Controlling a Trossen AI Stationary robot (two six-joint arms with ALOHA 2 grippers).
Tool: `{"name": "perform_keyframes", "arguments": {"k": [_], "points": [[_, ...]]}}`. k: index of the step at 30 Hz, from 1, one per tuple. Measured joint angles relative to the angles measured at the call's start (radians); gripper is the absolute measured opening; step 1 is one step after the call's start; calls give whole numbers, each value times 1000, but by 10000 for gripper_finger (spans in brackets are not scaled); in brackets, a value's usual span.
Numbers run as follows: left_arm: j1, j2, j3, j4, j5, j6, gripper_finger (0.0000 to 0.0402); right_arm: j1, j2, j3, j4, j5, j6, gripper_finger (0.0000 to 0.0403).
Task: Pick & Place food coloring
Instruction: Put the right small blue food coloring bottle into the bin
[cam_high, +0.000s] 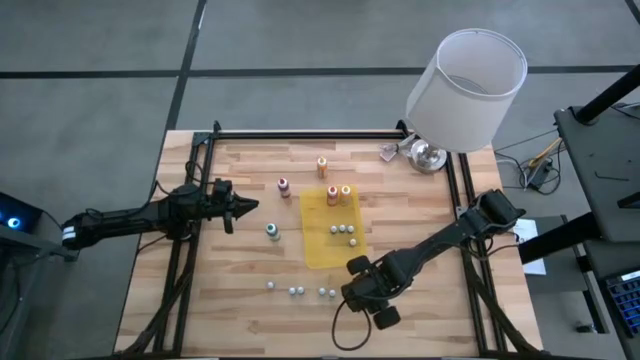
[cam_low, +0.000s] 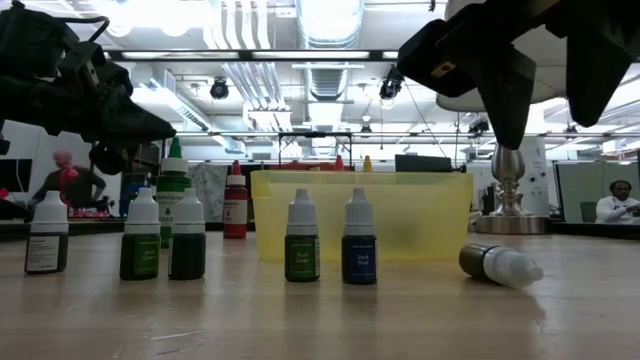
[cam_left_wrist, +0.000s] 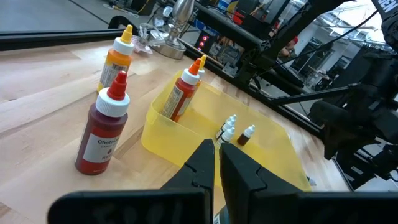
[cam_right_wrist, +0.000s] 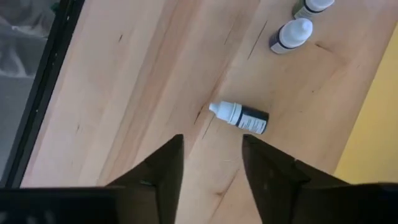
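A small dark food coloring bottle (cam_right_wrist: 241, 117) with a white cap lies on its side on the wood, also seen in the low view (cam_low: 500, 264). My right gripper (cam_right_wrist: 211, 140) hangs open just above it, pointing steeply down near the table's front edge (cam_high: 358, 290), touching nothing. Several more small bottles (cam_low: 302, 240) stand upright along the near part of the table. Others stand inside the yellow tray (cam_high: 330, 250). Larger bottles, orange (cam_high: 322, 167), dark red (cam_high: 284, 186) and teal (cam_high: 272, 231), stand upright farther back. My left gripper (cam_high: 240, 207) waits shut at the left, above the table.
A lamp with a white shade (cam_high: 466, 88) and a metal base (cam_high: 428, 155) stands at the far right corner. Black frame rails (cam_high: 300, 134) run along the table's far and side edges. Two upright small bottles (cam_right_wrist: 292, 34) stand close to the fallen one.
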Motion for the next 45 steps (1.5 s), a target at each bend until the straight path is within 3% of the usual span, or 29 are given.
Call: {"name": "perform_keyframes", "arguments": {"k": [6,13,35,45], "points": [[0,0,0,0,0,0,0,8,3,0,0,19,-133,192],[0,0,0,0,0,0,0,27,8,0,-1,18,-341,201],[0,0,0,0,0,0,0,23,8,-30,0,71,-253,201],[0,0,0,0,0,0,0,-10,8,-46,2,71,-358,201]]}}
